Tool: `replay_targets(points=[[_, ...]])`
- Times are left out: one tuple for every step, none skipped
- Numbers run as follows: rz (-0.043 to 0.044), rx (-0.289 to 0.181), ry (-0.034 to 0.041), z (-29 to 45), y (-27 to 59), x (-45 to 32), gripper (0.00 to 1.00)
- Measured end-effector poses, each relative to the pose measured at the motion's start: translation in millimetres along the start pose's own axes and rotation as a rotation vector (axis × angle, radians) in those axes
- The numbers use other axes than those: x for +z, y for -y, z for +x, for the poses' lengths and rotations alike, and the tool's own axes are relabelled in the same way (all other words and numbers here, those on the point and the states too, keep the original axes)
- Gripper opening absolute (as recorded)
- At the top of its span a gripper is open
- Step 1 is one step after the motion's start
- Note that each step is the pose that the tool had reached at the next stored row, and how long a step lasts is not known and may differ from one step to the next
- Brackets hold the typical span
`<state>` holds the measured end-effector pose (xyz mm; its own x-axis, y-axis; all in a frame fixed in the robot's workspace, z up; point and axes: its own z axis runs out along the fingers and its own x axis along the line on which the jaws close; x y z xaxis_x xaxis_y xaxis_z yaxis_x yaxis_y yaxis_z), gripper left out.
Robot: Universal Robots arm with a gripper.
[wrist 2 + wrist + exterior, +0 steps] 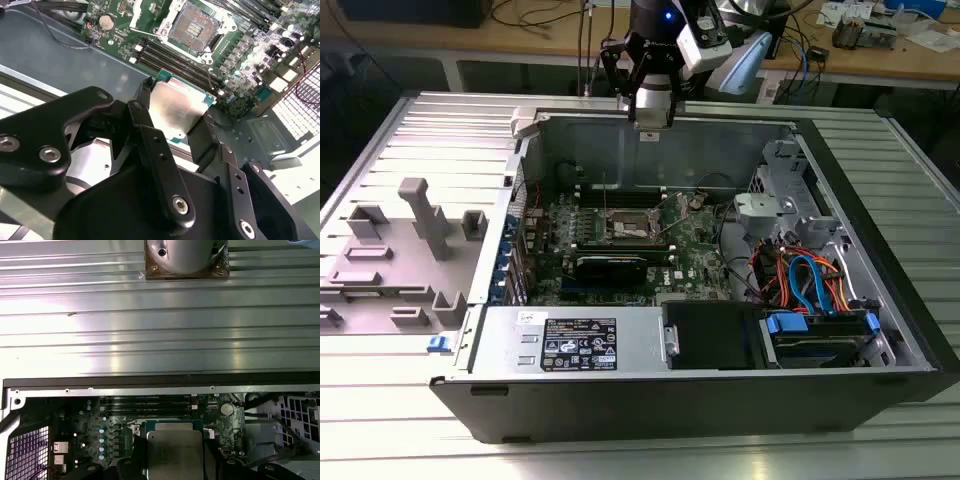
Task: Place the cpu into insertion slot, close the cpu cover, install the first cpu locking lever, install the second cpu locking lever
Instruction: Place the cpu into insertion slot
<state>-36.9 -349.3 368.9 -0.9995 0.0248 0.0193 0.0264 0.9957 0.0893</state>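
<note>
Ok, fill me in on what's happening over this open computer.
The arm's gripper is shut on the cpu, gripping it by two opposite edges and holding it in the air over the open computer case. Below, on the green motherboard, the insertion slot lies uncovered with its dark contact field bare, so the cpu is not yet placed.

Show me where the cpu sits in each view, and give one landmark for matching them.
Exterior view: the chip is too small to make out under the gripper, which hangs over the case at its far wall.
Second wrist view: the cpu is gripped at two opposite edges, silver top facing the camera.
First wrist view: the cpu is in front of the board.
Shared landmark: the green motherboard.
</note>
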Motion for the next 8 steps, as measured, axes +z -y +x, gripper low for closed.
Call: replay_targets(points=[[-0.0001, 0.0, 0.0, 0.0, 0.0, 0.0, 0.54], [0.0, 0.0, 0.0, 0.0, 0.0, 0.0, 0.54], [-0.0001, 0.0, 0.0, 0.0, 0.0, 0.0, 0.54], [0.0, 0.0, 0.0, 0.0, 0.1, 0.0, 0.54], [0.0001, 0.0, -0.0001, 0.0, 0.6, -0.1, 0.54], [0.0, 0.0, -0.0001, -0.1, 1.5, -0.2, 0.54], [-0.0001, 0.0, 0.0, -0.1, 2.1, -0.2, 0.54], [-0.0001, 0.0, 0.0, -0.1, 2.7, -0.2, 0.54]])
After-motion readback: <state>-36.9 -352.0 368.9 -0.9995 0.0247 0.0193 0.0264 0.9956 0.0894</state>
